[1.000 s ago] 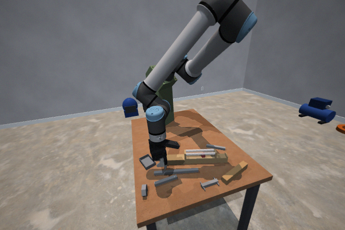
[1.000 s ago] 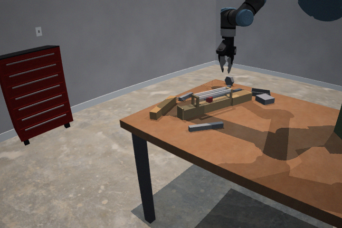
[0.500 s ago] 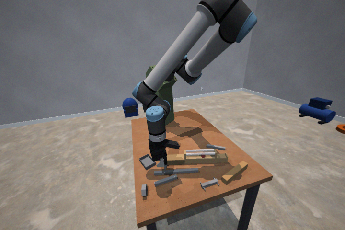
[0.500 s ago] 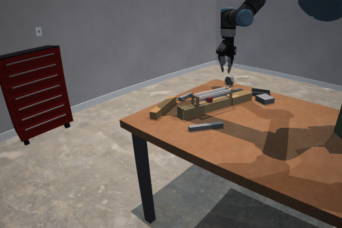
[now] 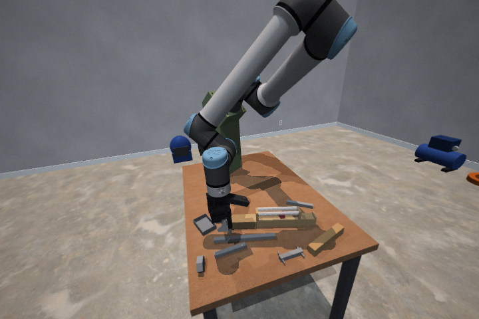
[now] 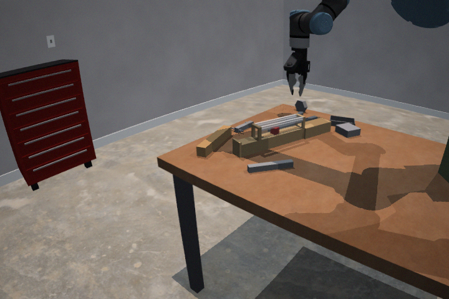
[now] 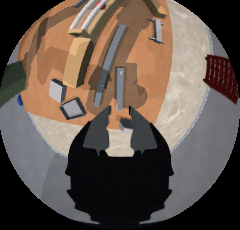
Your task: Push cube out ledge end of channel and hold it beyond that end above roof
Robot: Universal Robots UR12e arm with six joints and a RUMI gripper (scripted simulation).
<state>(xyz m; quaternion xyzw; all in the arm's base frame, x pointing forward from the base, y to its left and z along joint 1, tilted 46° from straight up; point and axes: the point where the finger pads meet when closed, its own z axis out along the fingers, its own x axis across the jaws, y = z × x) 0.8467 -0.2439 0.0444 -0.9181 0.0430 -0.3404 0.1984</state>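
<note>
Exterior: 1 gripper [image 6: 295, 94], 1 red cube [image 6: 274, 131].

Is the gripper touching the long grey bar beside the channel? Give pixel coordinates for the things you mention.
Apart: the exterior view shows the open jaws of the gripper [image 5: 227, 231] [image 6: 295, 94] [image 7: 120, 109] high above the bar [image 5: 257, 237] [image 7: 109, 60].

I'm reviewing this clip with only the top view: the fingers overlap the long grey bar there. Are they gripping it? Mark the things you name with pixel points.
Observer: No. The exterior view shows the hand [image 5: 223, 231] [image 6: 295, 94] [image 7: 120, 106] raised above the table, its fingertips apart with nothing between them.

Reviewer: My view past the hand is blocked. Is anything hidden near the shallow grey tray?

Observer: Yes. The exterior and wrist views show a light grey block [image 6: 348, 130] [image 7: 57, 90] beside the shallow grey tray [image 5: 198, 228] [image 6: 342, 119] [image 7: 77, 116].
</note>
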